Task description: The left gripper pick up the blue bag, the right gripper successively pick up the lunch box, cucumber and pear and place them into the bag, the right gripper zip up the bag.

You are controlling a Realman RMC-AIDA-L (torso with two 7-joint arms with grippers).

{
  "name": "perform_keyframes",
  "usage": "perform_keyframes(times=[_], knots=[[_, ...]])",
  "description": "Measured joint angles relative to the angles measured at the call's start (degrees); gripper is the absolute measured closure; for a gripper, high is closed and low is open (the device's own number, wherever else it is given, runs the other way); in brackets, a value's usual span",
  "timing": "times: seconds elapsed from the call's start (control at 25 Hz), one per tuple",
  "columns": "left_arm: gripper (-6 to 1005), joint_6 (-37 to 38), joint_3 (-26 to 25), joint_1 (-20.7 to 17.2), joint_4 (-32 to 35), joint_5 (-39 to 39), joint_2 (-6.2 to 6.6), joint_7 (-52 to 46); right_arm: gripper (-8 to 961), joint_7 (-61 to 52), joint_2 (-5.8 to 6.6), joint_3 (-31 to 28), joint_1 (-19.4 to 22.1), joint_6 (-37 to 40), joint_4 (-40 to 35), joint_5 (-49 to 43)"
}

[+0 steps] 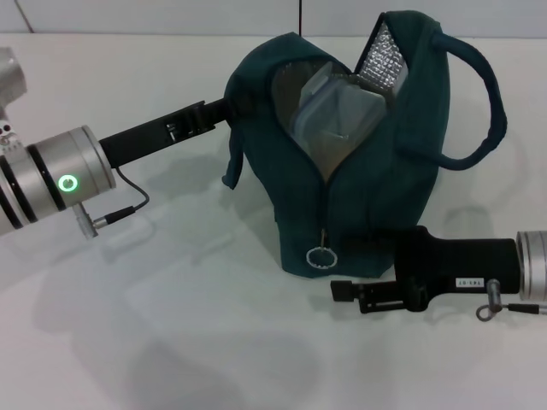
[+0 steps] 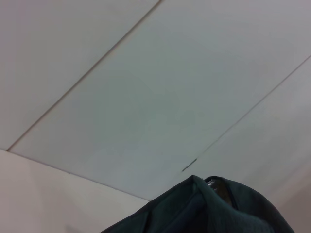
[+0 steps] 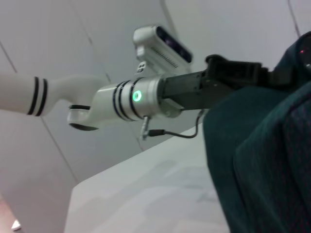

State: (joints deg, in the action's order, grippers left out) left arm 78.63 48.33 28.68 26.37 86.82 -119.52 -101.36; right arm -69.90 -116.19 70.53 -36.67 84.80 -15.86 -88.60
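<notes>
Head view: the blue bag (image 1: 359,162) stands upright on the white table (image 1: 171,325), its mouth gaping at the top and the zipper run only partway up the front.
Bag lining: silver foil (image 1: 383,53) shows inside the raised flap on the far side.
Lunch box: the lunch box (image 1: 338,107) sits tilted inside the open mouth, its clear body and blue-rimmed lid leaning against the foil.
Zipper pull: a metal ring (image 1: 321,256) hangs low on the front seam, near the bag's base.
Handles: one loop handle (image 1: 479,102) arcs out on the robot's right; a second strap (image 1: 232,166) droops down the bag's left side.
Left gripper: the left gripper (image 1: 224,109) reaches in from the left at the bag's upper left edge — its fingers are pinched on the fabric of the rim, their tips hidden by the cloth.
Left wrist: silver cylinder with a lit green ring light (image 1: 68,183).
Right gripper: the right gripper (image 1: 376,295) hovers above the table just in front of the bag's base, beside the ring — whether its fingers are apart or together, I cannot tell.
Left wrist view: only a fold of the bag's teal fabric at the frame's edge against pale panels.
Right wrist view: teal fabric fills one side; the left arm reaches across to the bag's rim.
</notes>
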Motion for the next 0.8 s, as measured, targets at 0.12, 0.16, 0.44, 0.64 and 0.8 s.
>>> perform_keyframes(times=[0.12, 0.16, 0.44, 0.64, 0.8], knots=[[943, 0.0, -0.1, 0.0, 0.0, 0.0, 0.05, 0.2, 133, 0.1, 0.00, 0.0, -0.2, -0.8, -0.2, 0.3], [943, 0.0, -0.1, 0.0, 0.0, 0.0, 0.06, 0.2, 133, 0.1, 0.00, 0.0, -0.3, -1.0, -0.1, 0.3], [943, -0.1, -0.1, 0.2, 0.0, 0.0, 0.07, 0.3, 134, 0.2, 0.00, 0.2, -0.7, -2.7, 0.0, 1.1], [943, -0.1, -0.1, 0.4, 0.0, -0.1, 0.03, 0.4, 186, -0.2, 0.00, 2.4, -1.7, -2.6, 0.1, 1.3], [943, -0.1, -0.1, 0.4, 0.0, -0.1, 0.01, 0.4, 256, -1.2, 0.00, 7.6, -2.7, -3.0, 0.1, 4.3]])
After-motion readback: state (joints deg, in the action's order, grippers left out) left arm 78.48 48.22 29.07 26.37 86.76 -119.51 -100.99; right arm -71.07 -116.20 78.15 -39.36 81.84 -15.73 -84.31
